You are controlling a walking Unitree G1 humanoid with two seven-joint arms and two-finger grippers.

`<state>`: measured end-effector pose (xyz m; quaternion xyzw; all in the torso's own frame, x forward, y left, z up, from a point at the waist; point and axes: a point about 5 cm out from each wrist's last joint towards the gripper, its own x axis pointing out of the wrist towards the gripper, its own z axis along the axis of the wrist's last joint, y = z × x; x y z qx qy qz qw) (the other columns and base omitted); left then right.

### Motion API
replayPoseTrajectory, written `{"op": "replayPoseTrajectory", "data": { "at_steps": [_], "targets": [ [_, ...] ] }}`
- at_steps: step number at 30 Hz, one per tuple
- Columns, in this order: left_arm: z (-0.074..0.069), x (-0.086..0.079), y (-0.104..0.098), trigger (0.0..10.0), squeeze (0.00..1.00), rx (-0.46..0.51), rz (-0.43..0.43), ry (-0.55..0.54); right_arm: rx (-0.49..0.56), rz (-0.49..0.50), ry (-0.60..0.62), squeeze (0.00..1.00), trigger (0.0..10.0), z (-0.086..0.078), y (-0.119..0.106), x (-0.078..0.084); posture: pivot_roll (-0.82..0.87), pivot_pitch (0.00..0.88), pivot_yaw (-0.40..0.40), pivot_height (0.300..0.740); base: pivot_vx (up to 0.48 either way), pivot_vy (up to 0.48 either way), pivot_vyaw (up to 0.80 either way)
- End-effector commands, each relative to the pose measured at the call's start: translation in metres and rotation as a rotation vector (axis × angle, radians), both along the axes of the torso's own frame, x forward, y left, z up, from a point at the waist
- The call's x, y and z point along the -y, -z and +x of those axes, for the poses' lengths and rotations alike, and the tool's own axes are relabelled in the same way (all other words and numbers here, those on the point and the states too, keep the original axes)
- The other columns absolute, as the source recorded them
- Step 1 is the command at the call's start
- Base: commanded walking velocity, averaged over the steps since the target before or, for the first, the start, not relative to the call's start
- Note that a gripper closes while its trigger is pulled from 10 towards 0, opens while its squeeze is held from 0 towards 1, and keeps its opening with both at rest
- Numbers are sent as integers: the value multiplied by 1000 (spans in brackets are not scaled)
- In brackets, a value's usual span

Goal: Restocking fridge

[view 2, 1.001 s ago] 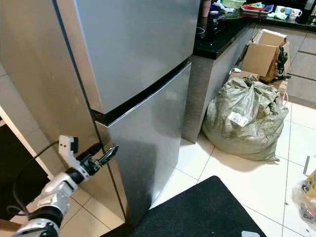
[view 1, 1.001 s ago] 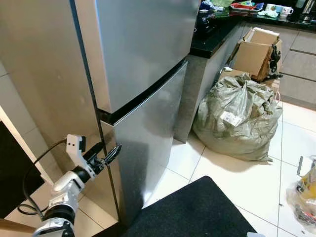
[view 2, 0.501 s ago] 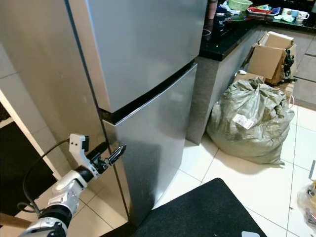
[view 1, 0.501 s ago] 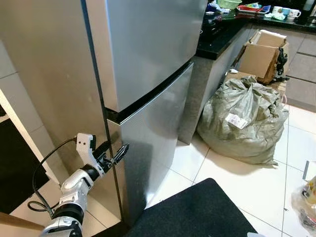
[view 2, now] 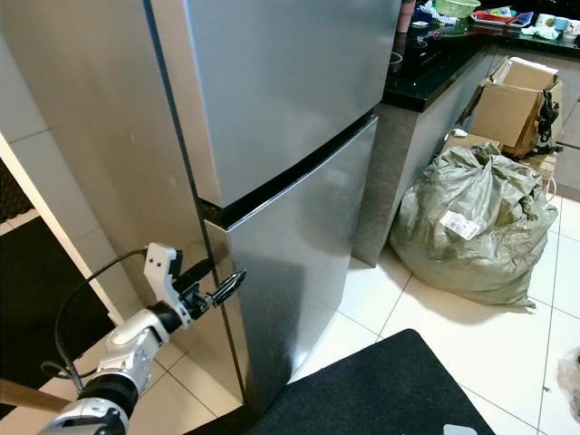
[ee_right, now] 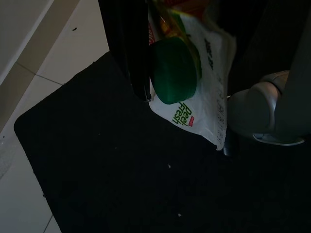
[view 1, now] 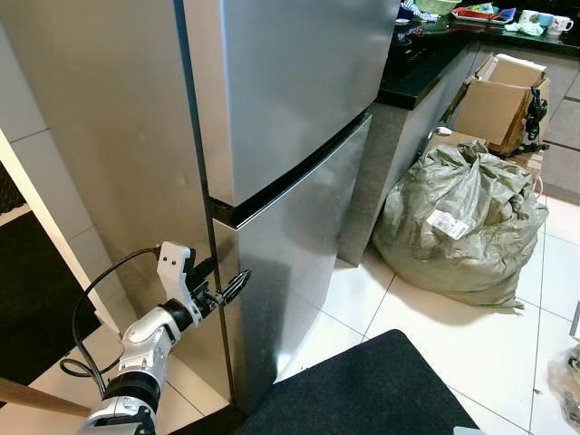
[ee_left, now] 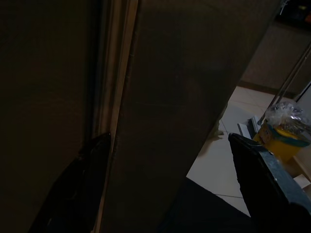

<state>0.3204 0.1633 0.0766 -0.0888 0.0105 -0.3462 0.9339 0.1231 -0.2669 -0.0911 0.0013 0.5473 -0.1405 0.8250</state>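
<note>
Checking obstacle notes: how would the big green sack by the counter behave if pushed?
The sack looks soft and crumpled, so it would likely dent and sag rather than slide. Bulging full, it is probably heavy.

A black finger (ee_right: 127, 46) of the right gripper (ee_right: 160, 53) presses against a white juice carton (ee_right: 204, 92) printed "Fresh", with a round green cap on it. At nine o'clock, pale floor tiles (ee_right: 43, 58) border a black mat (ee_right: 112, 179). At three o'clock stands the robot's silver foot (ee_right: 265, 114).
</note>
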Motion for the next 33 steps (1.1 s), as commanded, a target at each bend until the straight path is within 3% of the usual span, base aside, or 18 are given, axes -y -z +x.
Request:
{"op": "replayPoseTrajectory", "data": {
  "at_steps": [1, 33],
  "targets": [
    [-2, 30, -1, 10000, 0, 22, 20, 147, -14, -1, 0, 0, 10000, -4, 2, -1, -46, 0, -16, 740, 0, 0, 0],
    [-11, 62, 2, 10000, 0, 18, -31, 251, -17, -2, 7, 0, 10000, -6, 2, 1, -46, 0, -14, 740, 0, 0, 0]
  ]
}}
